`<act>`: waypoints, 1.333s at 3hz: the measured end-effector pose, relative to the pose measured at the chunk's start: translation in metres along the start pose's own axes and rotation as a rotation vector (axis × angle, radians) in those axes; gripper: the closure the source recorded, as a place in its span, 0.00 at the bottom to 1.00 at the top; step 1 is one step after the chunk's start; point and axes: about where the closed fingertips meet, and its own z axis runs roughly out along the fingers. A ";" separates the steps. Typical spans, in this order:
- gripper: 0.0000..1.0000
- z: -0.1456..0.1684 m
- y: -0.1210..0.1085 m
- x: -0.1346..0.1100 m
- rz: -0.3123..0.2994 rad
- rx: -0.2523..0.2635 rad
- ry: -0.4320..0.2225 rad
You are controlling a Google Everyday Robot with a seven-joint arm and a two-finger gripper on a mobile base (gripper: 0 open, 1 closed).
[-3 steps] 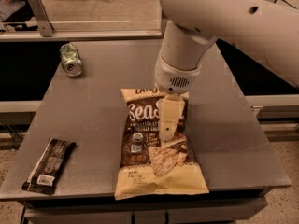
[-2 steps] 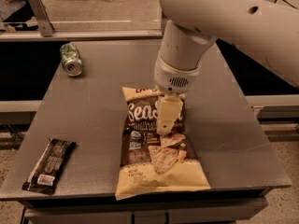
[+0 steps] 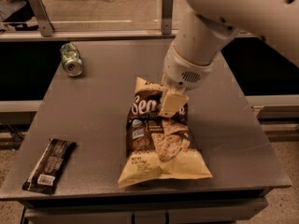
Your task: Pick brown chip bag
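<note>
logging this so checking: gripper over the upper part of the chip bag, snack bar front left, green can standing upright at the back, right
No: the camera view shows the green can lying on its side at the back, not upright. The rest holds: gripper over the upper part of the chip bag, snack bar front left.

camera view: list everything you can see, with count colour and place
crinkly brown and cream chip bag: one, dark brown middle with cream-yellow ends, gripped at the table's centre
green metal drink can: one, green, on its side at the far left corner
narrow dark snack-bar wrapper: one, dark with a white label, near left corner
flat grey table: one, grey, under all three items
metal upright brackets: two, grey, behind the table
white robot arm: one, white, reaching down from the upper right
cream tool: one, cream, over the bag's upper part
</note>
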 end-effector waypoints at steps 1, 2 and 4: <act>1.00 -0.028 -0.001 0.011 0.054 0.036 -0.061; 1.00 -0.055 -0.007 0.024 0.107 0.065 -0.114; 1.00 -0.088 -0.027 0.014 0.085 0.075 -0.186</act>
